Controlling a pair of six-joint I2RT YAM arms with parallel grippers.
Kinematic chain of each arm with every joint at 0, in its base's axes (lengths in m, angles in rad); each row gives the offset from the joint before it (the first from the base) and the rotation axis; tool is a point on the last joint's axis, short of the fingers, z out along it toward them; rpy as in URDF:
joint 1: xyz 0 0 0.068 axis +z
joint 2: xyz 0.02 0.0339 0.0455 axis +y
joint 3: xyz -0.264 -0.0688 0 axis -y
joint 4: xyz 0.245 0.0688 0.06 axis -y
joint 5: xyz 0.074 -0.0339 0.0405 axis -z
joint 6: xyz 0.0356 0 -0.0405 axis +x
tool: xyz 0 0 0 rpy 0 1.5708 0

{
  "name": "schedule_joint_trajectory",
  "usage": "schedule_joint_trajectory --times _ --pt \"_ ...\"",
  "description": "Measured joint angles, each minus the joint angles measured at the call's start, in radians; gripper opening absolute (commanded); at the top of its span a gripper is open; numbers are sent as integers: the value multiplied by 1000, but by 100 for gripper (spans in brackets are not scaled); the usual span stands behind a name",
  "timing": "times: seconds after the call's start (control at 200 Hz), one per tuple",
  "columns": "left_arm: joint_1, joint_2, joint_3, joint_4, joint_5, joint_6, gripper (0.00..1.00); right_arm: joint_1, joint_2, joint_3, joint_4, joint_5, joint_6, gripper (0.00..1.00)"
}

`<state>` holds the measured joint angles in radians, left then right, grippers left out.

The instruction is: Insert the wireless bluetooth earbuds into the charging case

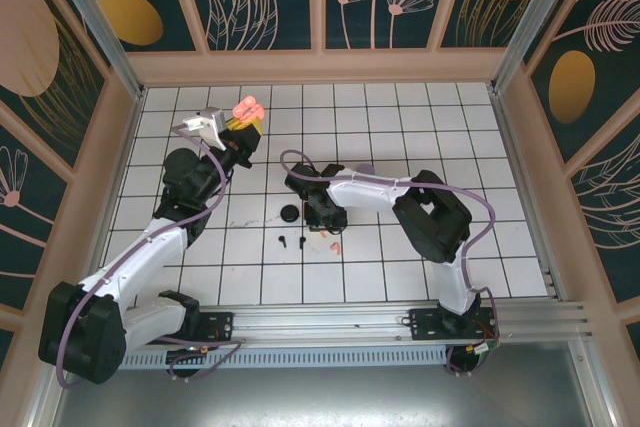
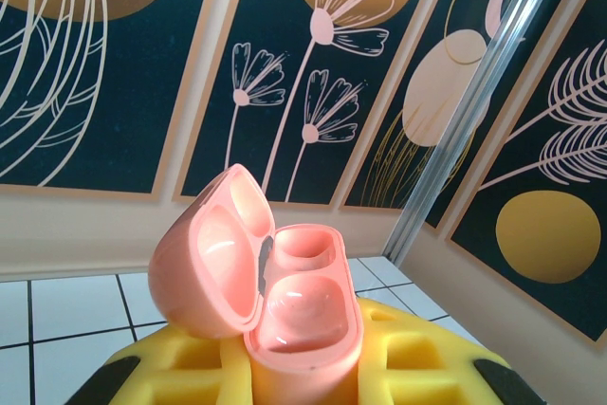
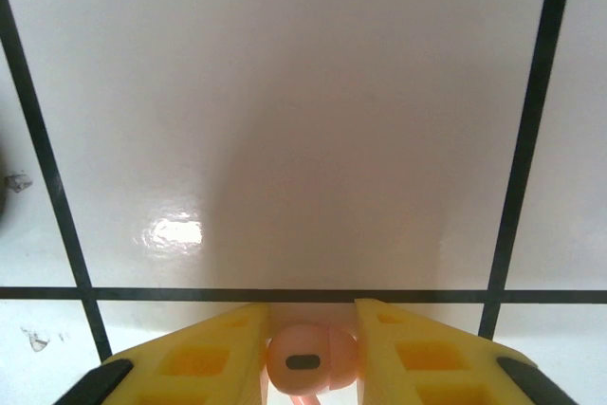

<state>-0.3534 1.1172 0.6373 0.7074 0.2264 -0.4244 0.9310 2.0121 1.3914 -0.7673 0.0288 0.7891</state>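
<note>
A coral-pink earbud (image 3: 308, 359) lies on the white tiled tabletop (image 3: 303, 120), just on the near side of a black grout line. The right gripper (image 3: 312, 316) has its two yellow fingers (image 3: 204, 359) closed in on it, one against each side, with the earbud's rounded head towards the camera. From above, that gripper (image 1: 322, 225) points down at the middle of the tabletop (image 1: 400, 107), and coral-pink shows on the tiles at its tip (image 1: 333, 244); how many earbuds lie there cannot be made out.

The coral-pink charging case (image 2: 285, 310) is off the tabletop, clamped between the yellow fingers (image 2: 427, 359) of the left gripper (image 2: 303, 372). The case stands upright with its lid (image 2: 204, 263) swung open and leaning to the left, and the two hollows in its base are bare. In the overhead view the case (image 1: 246, 106) sits at the end of the left gripper (image 1: 243, 127), over the far left part of the tiles, well apart from the right gripper.

Two small black earbuds (image 1: 283, 241) lie on the tiles just left of the right gripper. A round black thing (image 1: 290, 213) lies just beyond them. A lavender thing (image 1: 365, 169) peeks out from behind the right arm.
</note>
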Motion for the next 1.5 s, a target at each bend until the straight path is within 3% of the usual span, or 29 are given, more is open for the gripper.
schedule_joint_trajectory --times 0.195,0.651,1.111,1.501 --pt "0 0 0 0 0 0 0 0 -1 0 1 0 6 19" --pt "0 7 0 -1 35 8 0 -10 -68 -44 69 15 6 17" --pt "0 29 -18 127 125 119 0 -206 -347 -24 212 2 -55 17" --pt "-13 64 -63 216 204 308 0 -269 -491 141 308 -23 -210 18"
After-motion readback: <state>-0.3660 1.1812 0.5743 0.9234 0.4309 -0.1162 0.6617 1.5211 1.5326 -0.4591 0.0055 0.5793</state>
